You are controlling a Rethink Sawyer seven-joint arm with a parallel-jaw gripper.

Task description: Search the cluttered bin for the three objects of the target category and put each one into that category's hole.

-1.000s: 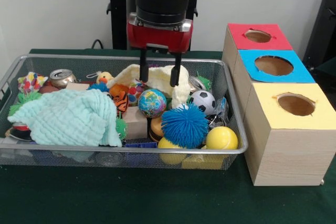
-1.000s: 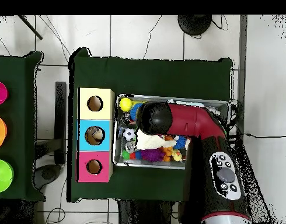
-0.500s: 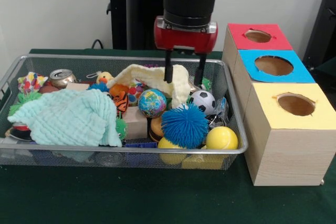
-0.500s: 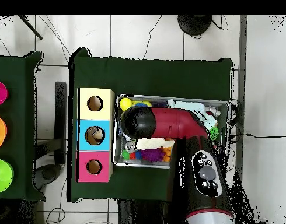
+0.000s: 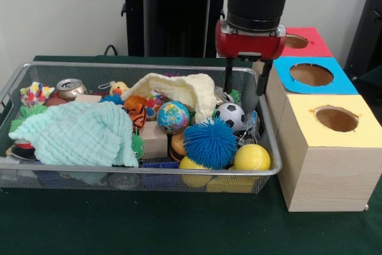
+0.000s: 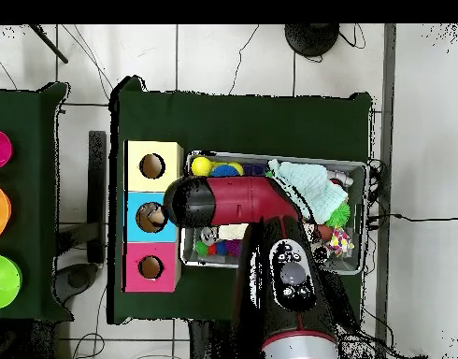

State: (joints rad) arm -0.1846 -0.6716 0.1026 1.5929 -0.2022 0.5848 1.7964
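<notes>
The wire mesh bin (image 5: 119,64) is full of toys and cloths. My gripper (image 5: 245,89) is open and empty. It hangs above the bin's right end, just left of the box with the blue-surround hole (image 5: 311,74). A wrinkly see-through plastic piece (image 5: 252,123) shows between the soccer ball (image 5: 230,116) and the bin's right wall, mostly hidden. I see no other see-through item in the bin. In the overhead view the arm's head covers the gripper, beside the blue hole (image 6: 153,217), where something pale lies inside.
The red-surround hole (image 5: 293,40) and the yellow-surround hole (image 5: 336,119) flank the blue one. In the bin lie a mint cloth (image 5: 77,132), a yellow cloth (image 5: 179,88), a blue spiky ball (image 5: 209,143), a globe ball (image 5: 173,117), a yellow ball (image 5: 252,157) and a can (image 5: 70,88).
My gripper has moved from above the yellow cloth at the bin's middle rightward, in the front view, to the bin's right end by the boxes. It stays open and empty.
</notes>
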